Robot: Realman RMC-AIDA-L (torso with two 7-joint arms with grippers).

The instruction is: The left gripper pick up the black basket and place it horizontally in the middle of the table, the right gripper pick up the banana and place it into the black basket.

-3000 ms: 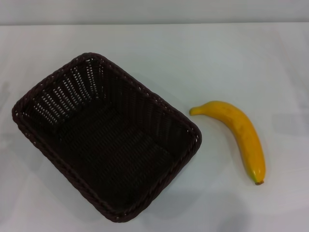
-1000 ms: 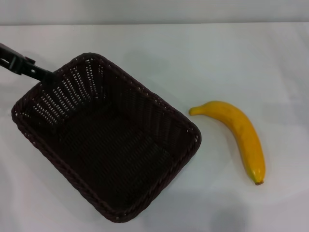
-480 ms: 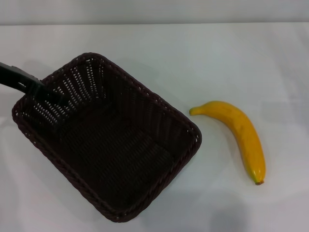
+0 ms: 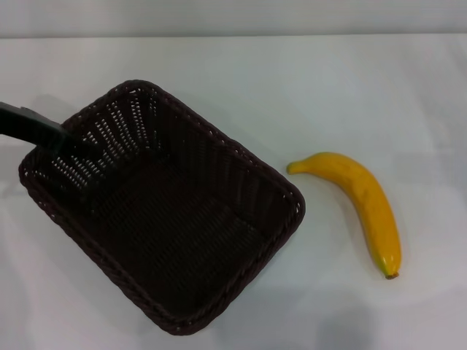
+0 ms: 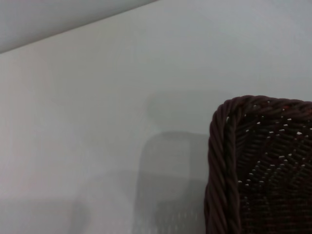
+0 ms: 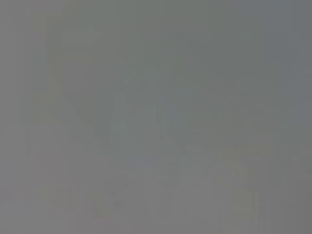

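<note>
The black basket point(image 4: 169, 222) lies empty and at a slant on the left half of the white table point(image 4: 314, 87). My left gripper point(image 4: 67, 138) reaches in from the left edge as a dark bar, and its tip is at the basket's far-left rim. The left wrist view shows one braided corner of the basket point(image 5: 229, 161) close up. The yellow banana point(image 4: 365, 204) lies on the table to the right of the basket, a short gap from it, with its stem tip toward the basket. The right gripper is out of view, and the right wrist view shows only plain grey.
The table's far edge point(image 4: 233, 35) runs along the top of the head view, with a grey wall behind it. Bare tabletop lies beyond the basket and around the banana.
The left gripper has come in from the left and moved down and right onto the basket's far-left rim. The basket and the banana have not moved.
</note>
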